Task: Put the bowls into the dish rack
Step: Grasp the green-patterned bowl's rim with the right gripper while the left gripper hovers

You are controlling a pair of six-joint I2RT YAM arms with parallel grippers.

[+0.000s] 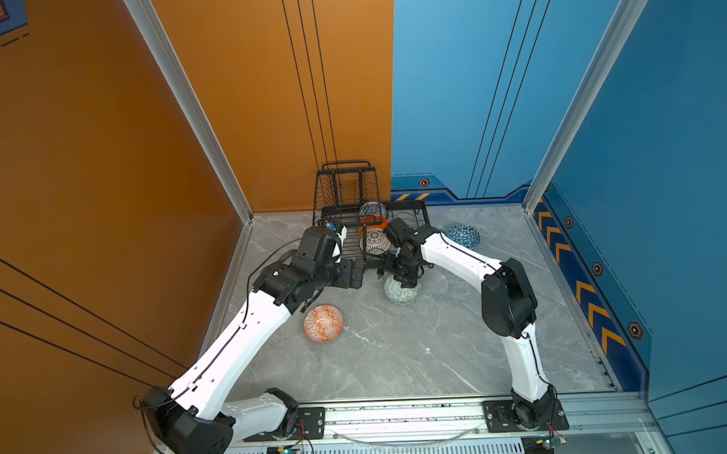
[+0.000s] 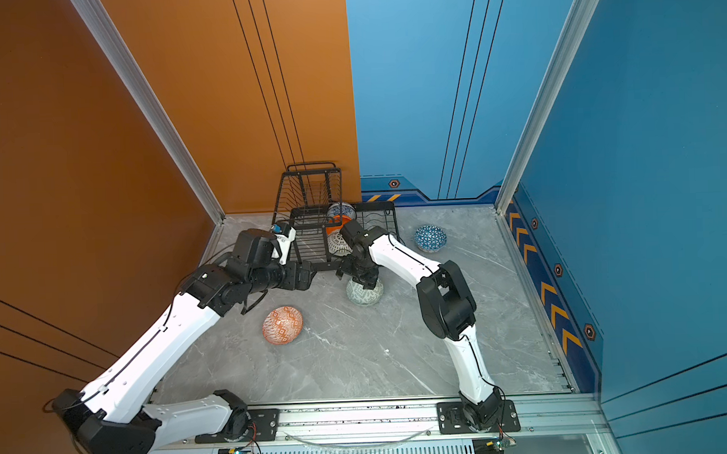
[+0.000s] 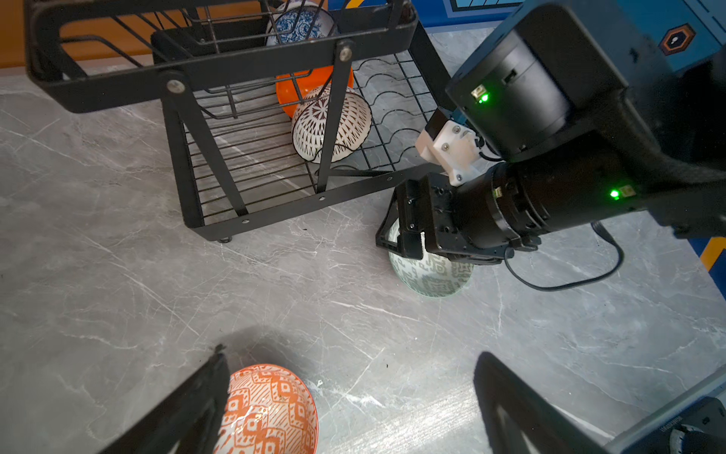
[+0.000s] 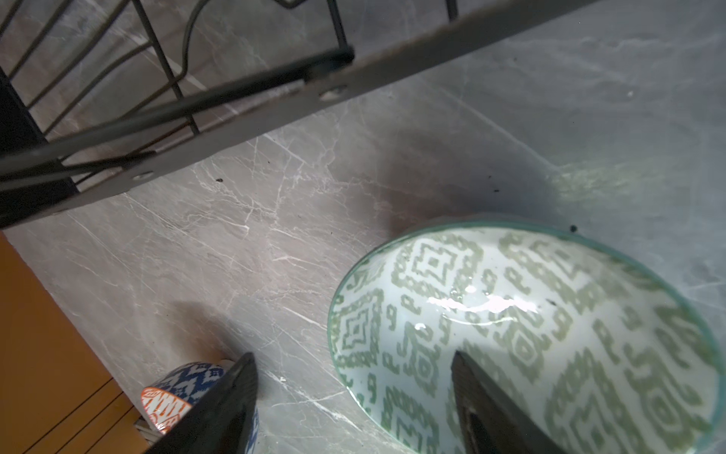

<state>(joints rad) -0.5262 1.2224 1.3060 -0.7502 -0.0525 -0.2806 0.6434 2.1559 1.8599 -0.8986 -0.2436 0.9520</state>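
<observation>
Target bowl: the pale green patterned bowl point(image 4: 510, 334) sits on the bench point(image 1: 399, 360), apparently mouth-up, just in front of the dish rack point(image 3: 283, 210) and apart from its front rail.
Right end effector: the right end effector point(image 4: 352, 355) straddles the bowl's rim, one finger inside and one outside. The jaws stand apart and nothing is pinched yet.
Left end effector: the left end effector point(image 3: 350, 351) is spread wide and empty, near the orange-white geometric bowl point(image 1: 322, 323).
In the rack: the white lattice bowl point(image 3: 334, 125), the plain orange bowl point(image 3: 290, 88) and the blue-white floral bowl point(image 3: 298, 23) stand on edge in the lower tray.
Waiting: the blue-white triangle bowl point(image 1: 464, 235) lies on the bench beside the rack.
Handling: it looks like glazed ceramic, so probably rigid, slick, fairly heavy for its size, and liable to chip against the wire.
Where to hold: pinch the wall at the rim, seated deep. A one-sided hold will likely let the bowl swing, so lift slowly.
</observation>
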